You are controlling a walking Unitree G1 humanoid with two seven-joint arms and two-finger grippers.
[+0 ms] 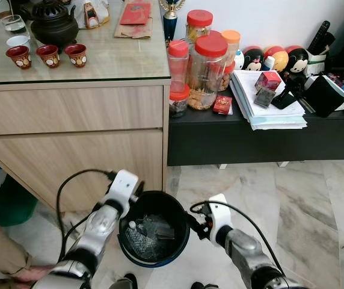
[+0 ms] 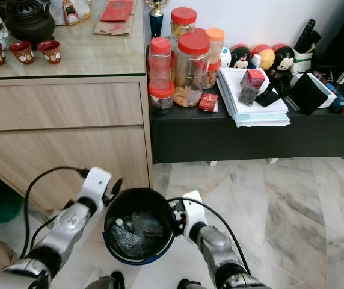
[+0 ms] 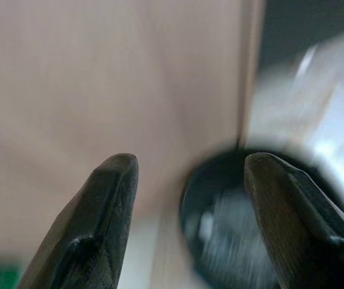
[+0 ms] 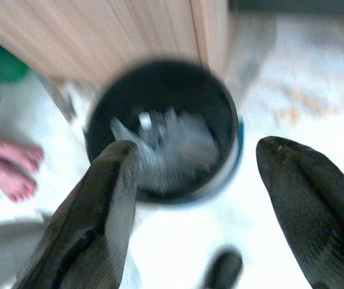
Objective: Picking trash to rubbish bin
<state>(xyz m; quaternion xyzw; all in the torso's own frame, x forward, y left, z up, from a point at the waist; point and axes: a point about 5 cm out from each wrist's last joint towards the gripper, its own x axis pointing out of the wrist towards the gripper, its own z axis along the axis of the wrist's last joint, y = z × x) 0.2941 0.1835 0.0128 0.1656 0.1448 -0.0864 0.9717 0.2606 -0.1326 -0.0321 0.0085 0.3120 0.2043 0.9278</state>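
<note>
Fingers spread on both grippers, left gripper [image 3: 187,180], right gripper [image 4: 199,174], upright bin [image 1: 154,227] holding trash [image 1: 148,236]

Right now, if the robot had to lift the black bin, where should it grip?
Probably the bin's upper rim, from above: it stands upright and open-topped with a thin wall, so one finger could go inside, one outside. The cabinet blocks the far side.

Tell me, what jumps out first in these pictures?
A black bin on the marble floor, holding clear plastic trash, with the left gripper and right gripper open on either side of it. Behind, red-lidded jars crowd a low black shelf beside a wooden cabinet.
</note>
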